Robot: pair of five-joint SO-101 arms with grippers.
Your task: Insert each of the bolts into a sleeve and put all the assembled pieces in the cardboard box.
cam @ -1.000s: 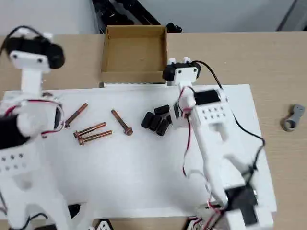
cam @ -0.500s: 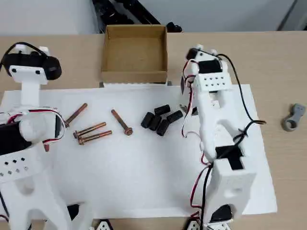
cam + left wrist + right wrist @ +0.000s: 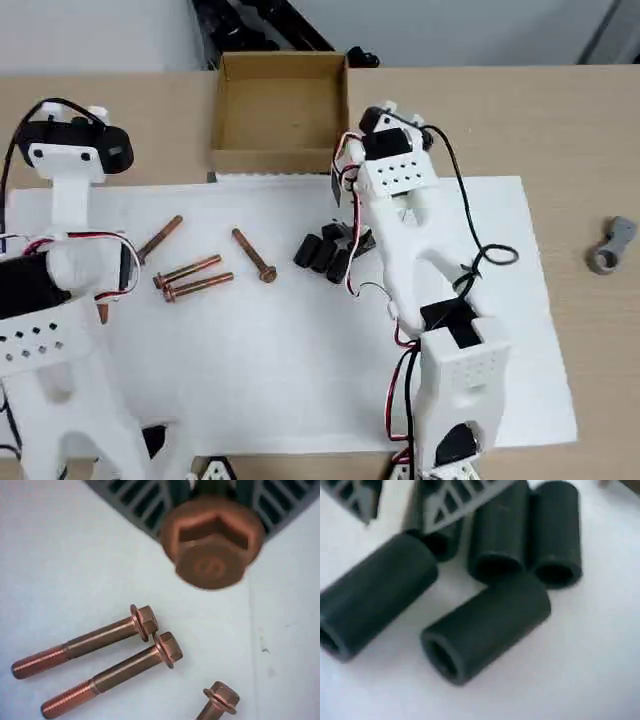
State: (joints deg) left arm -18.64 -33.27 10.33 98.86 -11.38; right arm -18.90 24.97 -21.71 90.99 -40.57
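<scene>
The left gripper (image 3: 212, 497) is closed on a copper held bolt (image 3: 212, 542). Its dark fingers clamp the shank, and the hex flange head faces the wrist camera. Below it on the white sheet (image 3: 250, 370), two loose bolts (image 3: 85, 640) lie side by side, nearly parallel, with their heads at the same end. The head of a third bolt (image 3: 220, 700) sits near them. From above, a fourth bolt (image 3: 254, 255) lies slanted between that pair and the sleeves.

The right gripper (image 3: 395, 515) has its jaws apart with nothing between them. It hangs low over the black sleeves (image 3: 485, 630), and one lattice finger (image 3: 455, 502) is right over a sleeve; whether it touches cannot be told. The sleeves lie in a tight cluster, touching one another. Two lie on their sides nearest the camera and others are packed together behind them. In the high view the cluster is near the sheet's far edge, under the right arm's wrist.

The cardboard box (image 3: 280, 160) stands on the wooden table (image 3: 560, 120), just beyond the sheet's far edge and between the two arms. A small grey part (image 3: 610, 245) lies on the table, well apart to the right.
</scene>
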